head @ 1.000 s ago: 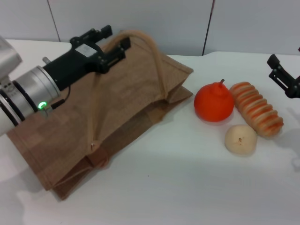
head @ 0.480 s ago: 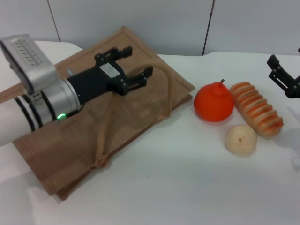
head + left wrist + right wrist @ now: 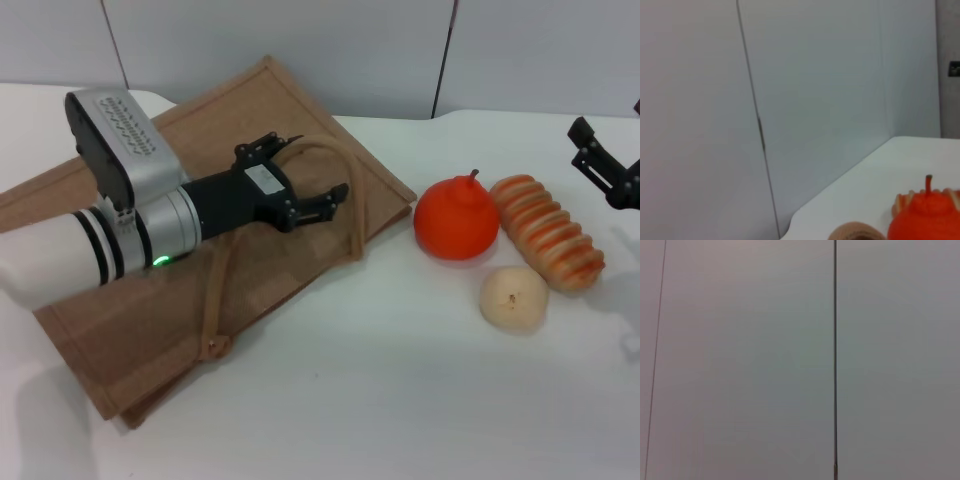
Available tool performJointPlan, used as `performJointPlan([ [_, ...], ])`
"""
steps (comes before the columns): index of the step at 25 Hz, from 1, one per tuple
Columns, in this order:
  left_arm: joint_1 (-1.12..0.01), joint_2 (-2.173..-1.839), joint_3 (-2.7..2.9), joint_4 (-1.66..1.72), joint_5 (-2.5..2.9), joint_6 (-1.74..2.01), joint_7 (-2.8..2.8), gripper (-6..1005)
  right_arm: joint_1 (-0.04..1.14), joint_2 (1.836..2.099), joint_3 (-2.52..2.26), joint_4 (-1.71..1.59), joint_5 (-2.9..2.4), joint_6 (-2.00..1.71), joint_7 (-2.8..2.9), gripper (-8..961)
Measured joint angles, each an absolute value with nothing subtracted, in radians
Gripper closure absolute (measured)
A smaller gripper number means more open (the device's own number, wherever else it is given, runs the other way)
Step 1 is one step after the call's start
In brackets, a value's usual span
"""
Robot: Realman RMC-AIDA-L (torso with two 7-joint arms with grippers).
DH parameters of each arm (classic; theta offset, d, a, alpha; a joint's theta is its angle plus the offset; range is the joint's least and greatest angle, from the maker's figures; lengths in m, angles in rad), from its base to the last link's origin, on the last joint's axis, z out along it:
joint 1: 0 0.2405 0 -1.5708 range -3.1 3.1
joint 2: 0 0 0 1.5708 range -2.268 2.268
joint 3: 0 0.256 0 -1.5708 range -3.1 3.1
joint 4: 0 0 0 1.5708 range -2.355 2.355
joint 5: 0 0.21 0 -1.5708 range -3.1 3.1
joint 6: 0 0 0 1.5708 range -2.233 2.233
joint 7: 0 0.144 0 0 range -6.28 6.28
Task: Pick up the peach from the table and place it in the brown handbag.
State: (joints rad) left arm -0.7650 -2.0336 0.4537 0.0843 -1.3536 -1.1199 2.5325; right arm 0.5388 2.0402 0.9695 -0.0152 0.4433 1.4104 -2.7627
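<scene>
1. Left gripper [image 3: 310,175] of mine hovers low over the flat handbag [image 3: 120,330], its fingers spread apart and holding nothing. One handle [image 3: 335,185] loops between them and just beyond the tips.
2. My right gripper [image 3: 598,160] sits parked at the far right edge of the counter [image 3: 400,400], fingers apart and empty.
3. No pink peach shows in any view.
4. The handbag lies collapsed on the counter's left half.
5. Right of it, close by, sits an orange fruit [image 3: 456,220] with a stem, touching a ribbed orange-striped piece [image 3: 548,232].
6. A pale beige fruit [image 3: 513,297] rests just in front of those two.
7. From my left wrist, the orange fruit [image 3: 927,217] shows against the counter and the ribbed piece.
</scene>
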Motion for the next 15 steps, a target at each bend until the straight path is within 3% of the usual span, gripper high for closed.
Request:
performJointPlan([
  [15, -0.674, -2.037, 0.376, -0.025, -1.698, -1.295, 2.839, 127, 0.534, 2.040, 0.986, -0.017, 0.443, 1.408, -2.763, 71],
])
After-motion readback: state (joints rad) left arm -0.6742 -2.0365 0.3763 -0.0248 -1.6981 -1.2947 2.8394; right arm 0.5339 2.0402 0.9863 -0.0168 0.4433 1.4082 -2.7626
